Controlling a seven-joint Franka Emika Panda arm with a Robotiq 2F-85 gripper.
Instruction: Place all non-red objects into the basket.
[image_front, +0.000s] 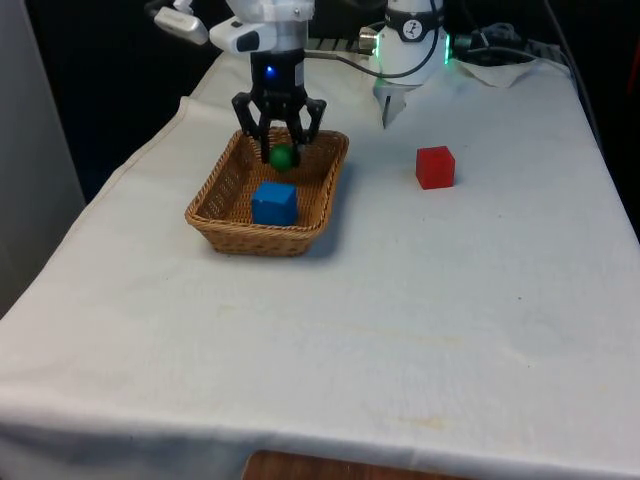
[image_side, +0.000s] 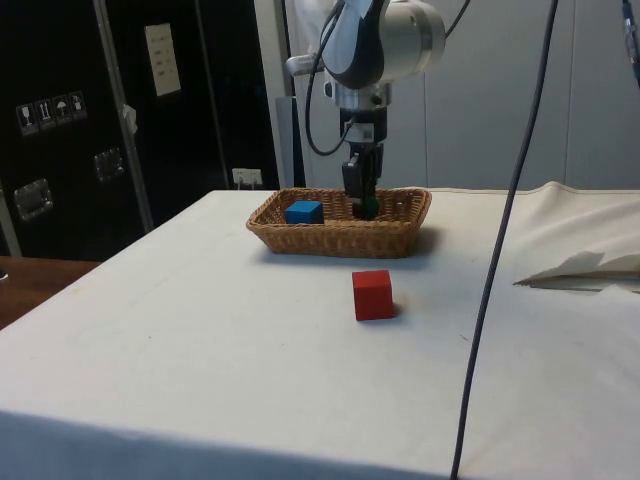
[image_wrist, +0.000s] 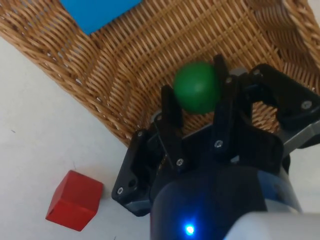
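I hold the green ball (image_wrist: 196, 86) pinched between the two fingers of my gripper (image_front: 281, 142), positioned over the far end of the wicker basket (image_front: 222, 232) so that a release drops it inside the rim. The blue cube (image_front: 274, 203) already rests on the basket floor at the near end, apart from the ball, leaving free weave beneath me. The red cube (image_front: 435, 166) stands on the cloth, well apart from the basket on the front view's right; being red, it remains there. In the side view my fingers cover most of the ball. Whether the ball touches the basket floor is probably not yet the case, but I cannot confirm it.
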